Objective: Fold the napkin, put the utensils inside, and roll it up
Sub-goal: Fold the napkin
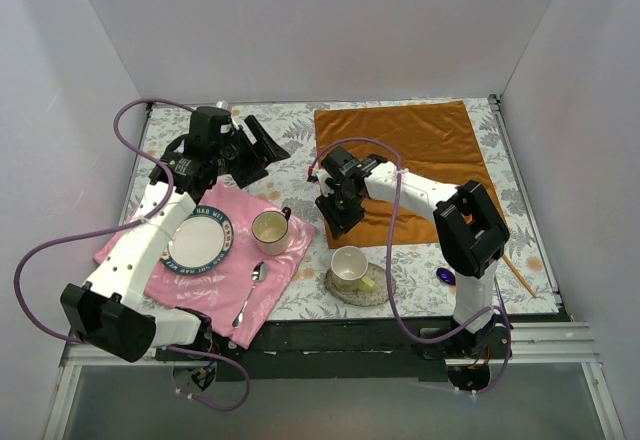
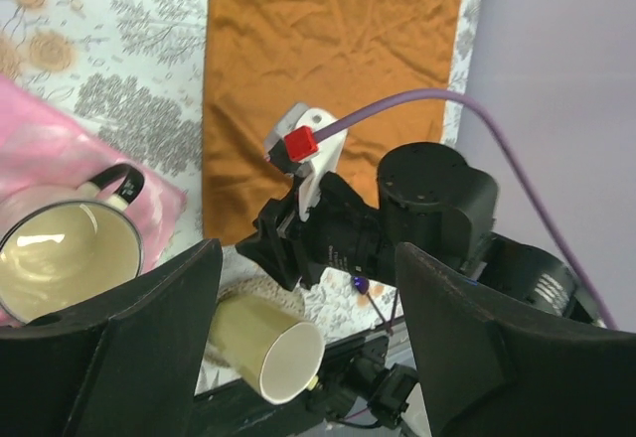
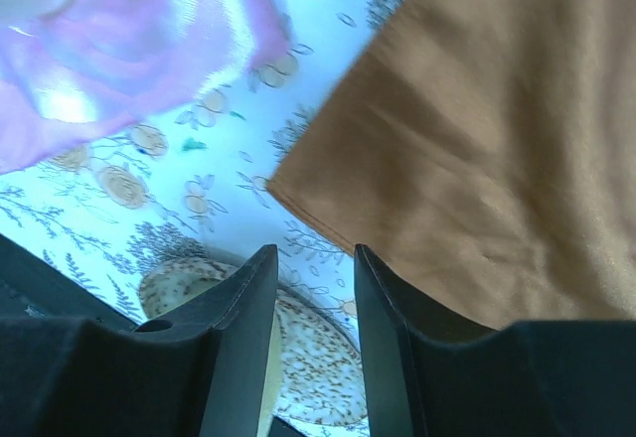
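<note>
Your napkin [image 1: 420,155] is lying flat and unfolded on the far right part of the counter [image 1: 190,130], with its far edge right up against the counter's far edge. Your right hand [image 3: 316,258] hangs over the napkin's near left corner. Its fingers are a narrow gap apart with nothing between them, and you can see the counter straight through. Your left hand [image 2: 308,250] is up near the far left side of the counter, fingers spread wide and also empty.

As for utensils, the dark blue spoon [image 1: 445,276] and the orange knife [image 1: 520,275] sit near the counter's near right corner, off the napkin and partly hidden by your right arm.

On the left side a pink cloth [image 1: 285,278] carries a plate [image 1: 197,242], a mug [image 1: 270,230] and a silver spoon [image 1: 252,290]. A second cup [image 1: 350,268] sits on a woven mat by the near edge, just beside the napkin's corner.
</note>
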You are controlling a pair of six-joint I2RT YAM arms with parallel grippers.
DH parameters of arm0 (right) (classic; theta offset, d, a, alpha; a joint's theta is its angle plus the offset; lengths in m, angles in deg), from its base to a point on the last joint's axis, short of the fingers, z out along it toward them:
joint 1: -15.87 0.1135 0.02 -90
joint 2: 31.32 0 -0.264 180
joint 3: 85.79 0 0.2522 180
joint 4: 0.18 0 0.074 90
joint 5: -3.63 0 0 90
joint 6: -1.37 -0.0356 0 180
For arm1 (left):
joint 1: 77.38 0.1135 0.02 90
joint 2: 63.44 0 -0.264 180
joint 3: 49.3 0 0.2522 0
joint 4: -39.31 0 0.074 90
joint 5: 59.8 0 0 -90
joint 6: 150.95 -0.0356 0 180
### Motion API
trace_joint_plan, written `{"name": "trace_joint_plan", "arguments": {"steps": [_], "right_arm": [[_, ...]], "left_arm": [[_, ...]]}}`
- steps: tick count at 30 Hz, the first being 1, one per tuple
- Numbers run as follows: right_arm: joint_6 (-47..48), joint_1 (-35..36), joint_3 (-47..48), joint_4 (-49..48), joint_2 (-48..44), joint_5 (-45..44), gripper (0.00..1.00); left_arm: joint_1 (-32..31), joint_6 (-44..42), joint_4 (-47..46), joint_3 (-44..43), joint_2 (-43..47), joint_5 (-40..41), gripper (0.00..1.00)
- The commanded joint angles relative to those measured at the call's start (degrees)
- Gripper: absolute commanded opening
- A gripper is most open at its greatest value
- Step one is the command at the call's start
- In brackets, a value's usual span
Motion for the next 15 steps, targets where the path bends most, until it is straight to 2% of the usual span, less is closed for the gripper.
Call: {"name": "trace_joint_plan", "arguments": {"steps": [1, 5, 15], "right_arm": [[-1.19, 3.33, 4.92, 2.67, 0.71, -4.41, 0.45], [-1.89, 6.32, 6.77, 5.49, 2.66, -10.2, 0.45], [-1.89, 8.87, 5.01, 3.47, 4.85, -12.23, 0.45]], "left_arm": [[0.29, -1.82, 6.68, -2.53, 2.74, -0.55, 0.7], [1.08, -4.02, 8.09, -4.11, 2.48, -0.81, 0.71], [2.58, -5.17, 9.41, -4.55, 2.74, -3.01, 0.71]]}}
